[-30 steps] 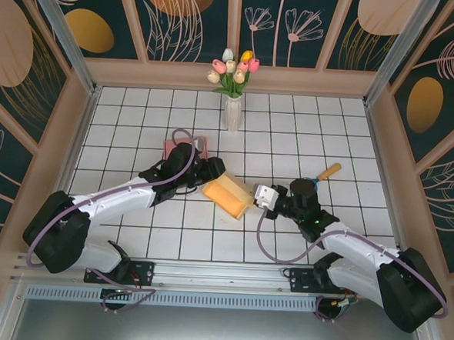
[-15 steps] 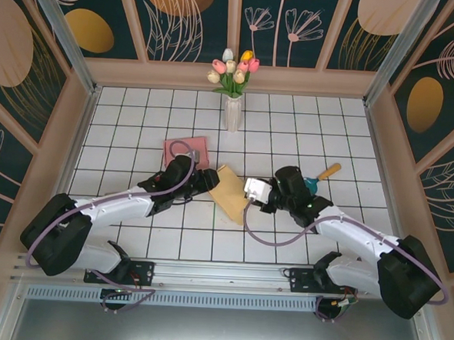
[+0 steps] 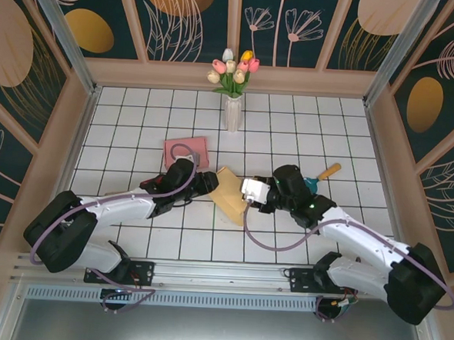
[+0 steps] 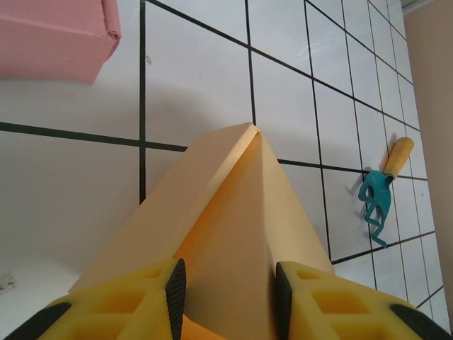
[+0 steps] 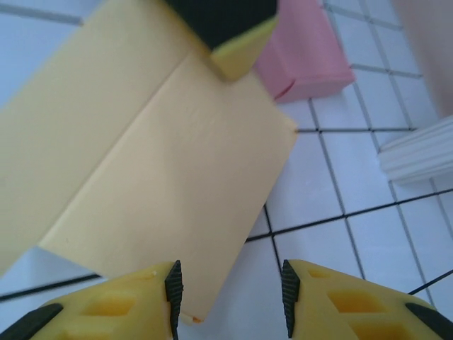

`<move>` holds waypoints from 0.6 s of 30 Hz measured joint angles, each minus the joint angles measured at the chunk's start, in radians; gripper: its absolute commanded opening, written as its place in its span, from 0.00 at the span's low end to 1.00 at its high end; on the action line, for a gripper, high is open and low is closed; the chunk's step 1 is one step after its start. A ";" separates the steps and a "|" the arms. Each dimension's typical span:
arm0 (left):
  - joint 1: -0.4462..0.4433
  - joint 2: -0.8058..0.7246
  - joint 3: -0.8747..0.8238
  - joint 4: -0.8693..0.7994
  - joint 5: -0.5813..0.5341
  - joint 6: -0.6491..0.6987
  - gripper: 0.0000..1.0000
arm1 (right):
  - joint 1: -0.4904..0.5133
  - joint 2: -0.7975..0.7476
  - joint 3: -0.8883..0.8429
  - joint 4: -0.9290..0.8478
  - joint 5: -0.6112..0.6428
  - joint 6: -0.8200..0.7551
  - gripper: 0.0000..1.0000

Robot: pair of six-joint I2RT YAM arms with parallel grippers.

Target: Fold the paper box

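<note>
The yellow paper box [image 3: 229,193] lies partly folded on the tiles between my two grippers. My left gripper [image 3: 208,182] holds its left end. In the left wrist view the box [image 4: 241,212] rises as a ridge between the pads, and that gripper [image 4: 230,283] is shut on it. My right gripper [image 3: 246,193] is at the box's right edge. In the right wrist view it [image 5: 230,290] stands open, with a corner of the box [image 5: 163,177] beside its left pad and bare tile across the rest of the gap. A fingertip of the left gripper [image 5: 226,28] shows at the top.
A pink folded box [image 3: 186,150] lies just behind the left gripper. A teal tool with an orange handle [image 3: 319,177] lies behind the right arm. A white vase of tulips [image 3: 232,112] stands at the back centre. Wooden walls enclose the tiled table.
The right gripper has opened, letting go of the box. The left gripper has lowered the box, which now lies flatter.
</note>
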 measured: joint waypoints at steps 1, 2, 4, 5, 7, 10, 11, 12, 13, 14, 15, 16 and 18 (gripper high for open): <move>0.000 -0.001 -0.006 0.005 -0.003 0.000 0.38 | 0.000 -0.019 0.000 0.016 -0.004 0.039 0.44; 0.000 -0.002 -0.011 0.009 -0.006 0.000 0.38 | 0.000 -0.039 0.000 0.039 -0.005 0.089 0.44; 0.000 -0.009 -0.023 0.013 -0.009 0.000 0.38 | 0.000 -0.067 0.000 0.097 0.011 0.215 0.43; 0.000 -0.016 -0.029 0.013 -0.010 0.000 0.38 | 0.000 -0.075 0.000 0.127 0.027 0.287 0.43; 0.000 -0.035 -0.042 0.013 -0.015 0.000 0.39 | 0.000 -0.079 0.000 0.181 0.064 0.451 0.42; -0.002 -0.069 -0.062 0.011 -0.034 0.005 0.39 | 0.013 -0.054 -0.001 0.227 0.124 0.680 0.43; -0.002 -0.078 -0.069 0.010 -0.040 0.007 0.39 | 0.027 -0.034 -0.001 0.239 0.158 0.751 0.44; -0.002 -0.085 -0.074 0.007 -0.045 0.008 0.40 | 0.043 -0.012 -0.001 0.248 0.185 0.802 0.45; -0.002 -0.091 -0.079 0.005 -0.051 0.010 0.40 | 0.068 0.017 -0.001 0.256 0.226 0.853 0.48; -0.002 -0.095 -0.082 0.003 -0.055 0.011 0.41 | 0.090 0.043 -0.002 0.261 0.258 0.892 0.50; -0.002 -0.098 -0.086 0.000 -0.059 0.011 0.42 | 0.119 0.076 -0.002 0.265 0.302 0.928 0.51; -0.002 -0.100 -0.090 -0.003 -0.063 0.012 0.42 | 0.144 0.109 -0.002 0.270 0.342 0.954 0.51; -0.002 -0.101 -0.098 -0.020 -0.076 0.023 0.44 | 0.183 0.175 -0.002 0.284 0.402 0.995 0.51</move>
